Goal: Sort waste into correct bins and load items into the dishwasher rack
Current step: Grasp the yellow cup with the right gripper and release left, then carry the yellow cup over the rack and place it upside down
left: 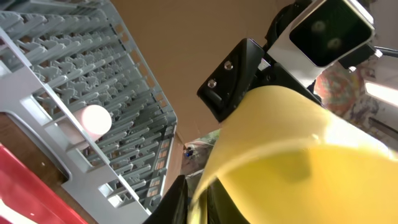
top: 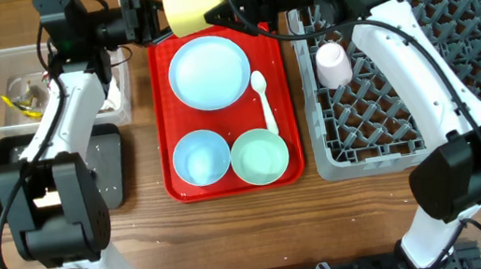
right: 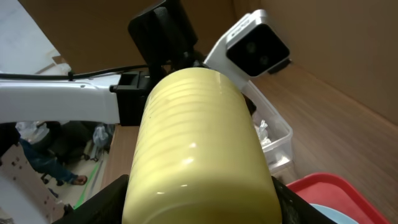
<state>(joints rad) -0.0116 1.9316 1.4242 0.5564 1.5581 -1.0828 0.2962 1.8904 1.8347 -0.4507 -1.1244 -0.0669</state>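
Overhead: yellow cup [top: 190, 8] was held on its side above the far edge of the red tray [top: 164, 117], rim left, base right, between both my grippers. My left gripper [top: 158, 17] was at the rim end and my right gripper [top: 221, 9] at the base end. The dishwasher rack [top: 451, 20] sat right of the tray with the small white-pink cup [top: 333, 65] already in it. The plate [top: 208, 71], bowls [top: 201, 156] and spoon [top: 264, 103] lay on the tray.

Left wrist: my left fingers [left: 176, 200] stood narrow, one outside and one inside the cup [left: 292, 143] wall at the rim. It looked like a pinch on the cup; couldn't tell how firm. The rack showed beyond.

Right wrist: the cup [right: 199, 155] body filled the frame. My right fingers [right: 99, 202] were mid-wide on either flank, wrapped round it near the base. The clear tub [right: 273, 137] was behind.

Handling, my read: light, stiff plastic, not fragile. It's glossy, so likely slippery, though the faint ribs round the body should give bite. The rim pinch was the weaker hold, since the wall is thin and the cup can pivot. A body wrap near the base looked the better spot and leaves the mouth free to go down over the pegs.
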